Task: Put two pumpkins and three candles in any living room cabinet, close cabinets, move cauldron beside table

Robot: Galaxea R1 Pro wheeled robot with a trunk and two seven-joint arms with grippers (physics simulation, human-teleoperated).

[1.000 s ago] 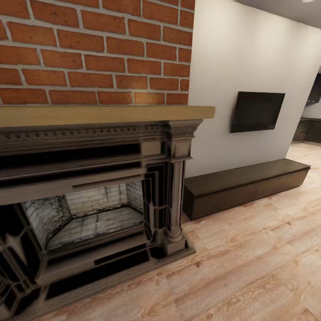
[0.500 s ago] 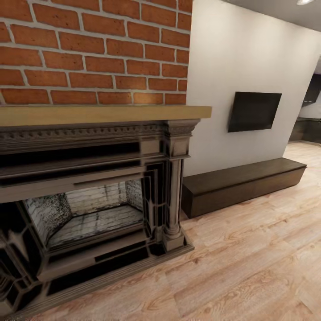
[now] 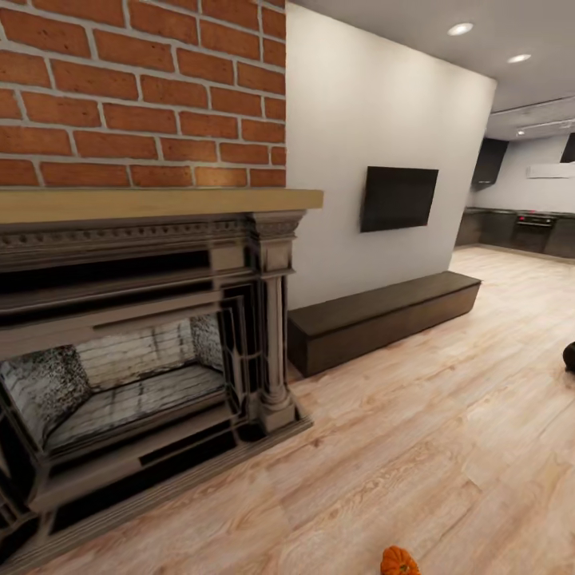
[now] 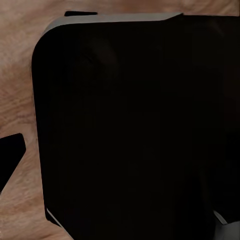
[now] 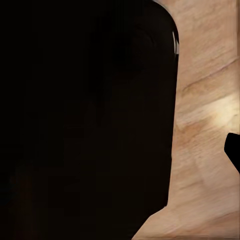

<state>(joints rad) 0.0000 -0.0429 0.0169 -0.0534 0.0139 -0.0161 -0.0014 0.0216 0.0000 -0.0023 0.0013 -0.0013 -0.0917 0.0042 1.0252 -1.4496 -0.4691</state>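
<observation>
Judging the jaws is impossible: both wrist views face a dark rounded body over wooden floor (image 4: pixel 15 65), so I cannot tell whether either gripper is released or clenched. Outward, one pumpkin (image 3: pixel 398 561) lies on the floor well in front of the cabinet (image 3: pixel 383 315), whose drawers look shut. A good approach would turn the base toward the pumpkin, stopping near it before lowering an arm.
</observation>
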